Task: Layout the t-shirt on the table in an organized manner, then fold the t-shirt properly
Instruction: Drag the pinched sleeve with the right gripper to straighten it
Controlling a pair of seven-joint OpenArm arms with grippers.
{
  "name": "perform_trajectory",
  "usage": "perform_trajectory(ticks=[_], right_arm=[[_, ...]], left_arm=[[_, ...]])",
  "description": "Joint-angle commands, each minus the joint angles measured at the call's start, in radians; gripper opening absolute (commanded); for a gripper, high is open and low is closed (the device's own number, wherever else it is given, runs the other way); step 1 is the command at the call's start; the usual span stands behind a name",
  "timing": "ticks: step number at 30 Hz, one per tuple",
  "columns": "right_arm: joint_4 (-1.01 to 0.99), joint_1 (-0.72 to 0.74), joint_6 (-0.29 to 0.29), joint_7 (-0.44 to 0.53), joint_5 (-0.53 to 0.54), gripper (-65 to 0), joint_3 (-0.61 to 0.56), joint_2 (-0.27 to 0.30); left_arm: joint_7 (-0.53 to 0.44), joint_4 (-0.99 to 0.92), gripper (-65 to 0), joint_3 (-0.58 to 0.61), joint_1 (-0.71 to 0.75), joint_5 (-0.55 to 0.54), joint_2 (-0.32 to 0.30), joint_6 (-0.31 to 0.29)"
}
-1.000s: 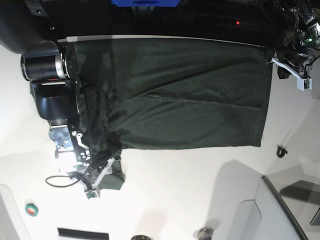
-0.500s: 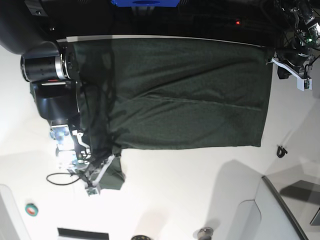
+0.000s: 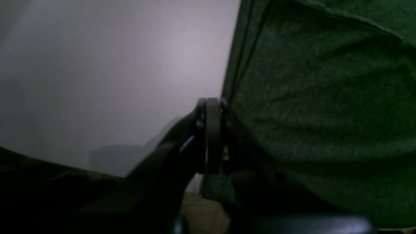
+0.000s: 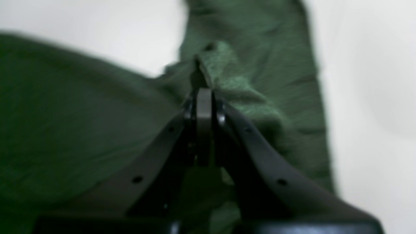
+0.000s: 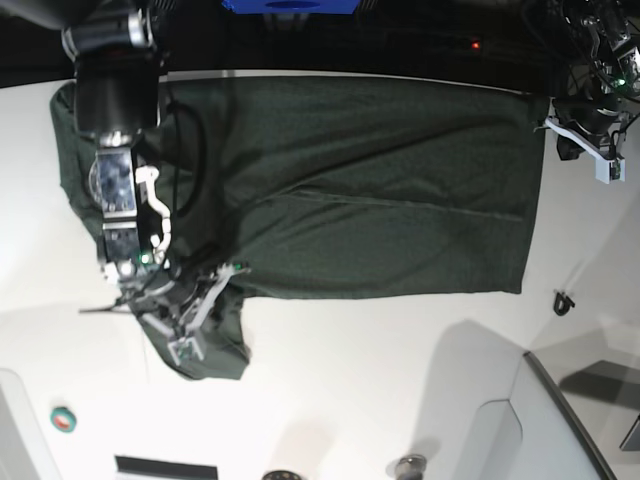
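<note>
Right pincer (image 4: 204, 94) pinching a bunched fold of the t-shirt (image 5: 380, 190); left pincer (image 3: 211, 107) shut and empty beside the t-shirt's hem edge. T-shirt spread flat on the worktop (image 5: 380, 390).

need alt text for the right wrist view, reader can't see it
The right gripper, black, its jaws shut, pinches a raised fold of the dark green fabric t-shirt. The blurred shirt spreads left and ahead over the smooth white table.

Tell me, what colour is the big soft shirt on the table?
The plain fabric t-shirt is dark green, with no print; the base view shows it best.
</note>
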Motion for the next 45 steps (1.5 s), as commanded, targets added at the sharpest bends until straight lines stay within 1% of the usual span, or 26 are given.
perform_trajectory(ticks=[1,4,7,12,17,20,23,24,25,28,29,32,35,37,40,42,44,45], right_arm=[[0.055,0.004,0.005,0.009,0.018,-64.2,0.000,0.001],[0.161,-0.076,0.007,-0.041,0.068,-64.2,-0.001,0.000],[0.259,-0.160,0.008,-0.057,0.105,-64.2,-0.003,-0.003],[0.352,-0.283,0.008,-0.111,0.206,-64.2,-0.003,0.000],[0.382,-0.390,0.008,-0.105,0.213,-64.2,-0.003,-0.003],[0.385,-0.433,0.008,-0.105,0.213,-64.2,-0.003,-0.003],[0.377,-0.452,0.008,-0.110,0.213,-62.7,-0.005,0.001],[0.375,-0.452,0.008,-0.113,0.213,-59.4,-0.006,0.003],[0.375,-0.452,0.008,-0.120,0.213,-54.3,-0.006,0.005],[0.398,-0.444,0.008,-0.149,0.213,-33.9,-0.006,0.005],[0.415,-0.437,0.008,-0.151,0.213,-30.6,-0.006,0.005],[0.443,-0.389,0.008,-0.151,0.213,-33.6,0.000,0.005],[0.386,-0.248,0.007,-0.151,0.210,-34.1,0.005,0.005],[0.276,-0.133,0.005,-0.149,0.210,-34.4,0.006,0.006],[0.027,0.056,0.005,-0.134,0.210,-34.4,0.086,-0.002],[-0.155,0.157,0.005,-0.059,0.210,-34.4,0.121,0.000],[-0.335,0.242,0.005,0.027,0.210,-34.4,0.123,0.012],[-0.403,0.271,0.005,0.055,0.210,-34.4,0.123,0.024]], left_arm=[[-0.018,0.013,-65.0,-0.004,-0.003,-0.007,-0.016,0.001],[-0.018,0.013,-65.0,-0.003,-0.003,-0.007,-0.015,0.001],[-0.018,0.013,-65.0,-0.006,-0.003,-0.007,-0.015,0.001],[-0.018,0.013,-65.0,-0.007,-0.001,-0.007,-0.016,0.001],[-0.018,0.013,-65.0,-0.007,-0.001,-0.007,-0.016,0.001],[-0.018,0.013,-65.0,-0.006,-0.001,-0.007,-0.016,0.001],[-0.018,0.013,-65.0,-0.003,-0.001,-0.007,-0.016,0.001],[-0.018,0.013,-65.0,-0.001,-0.001,-0.007,-0.015,0.001],[-0.018,0.013,-65.0,-0.001,-0.001,-0.007,-0.015,0.001],[-0.018,0.013,-65.0,-0.003,-0.001,-0.007,-0.015,0.001],[-0.018,0.013,-65.0,-0.004,-0.001,-0.007,-0.015,0.001],[-0.018,0.013,-65.0,-0.007,0.002,-0.007,-0.015,0.001],[-0.018,0.013,-65.0,-0.007,0.007,-0.007,-0.015,0.001],[-0.018,0.013,-65.0,-0.007,0.008,-0.007,-0.015,0.001],[-0.018,0.013,-65.0,-0.009,0.010,-0.007,-0.013,0.001],[-0.018,0.013,-65.0,-0.009,0.011,-0.007,-0.013,0.001],[-0.019,0.013,-65.0,-0.009,0.027,-0.007,-0.013,0.001],[-0.019,0.013,-65.0,-0.009,0.028,-0.007,-0.013,0.001]])
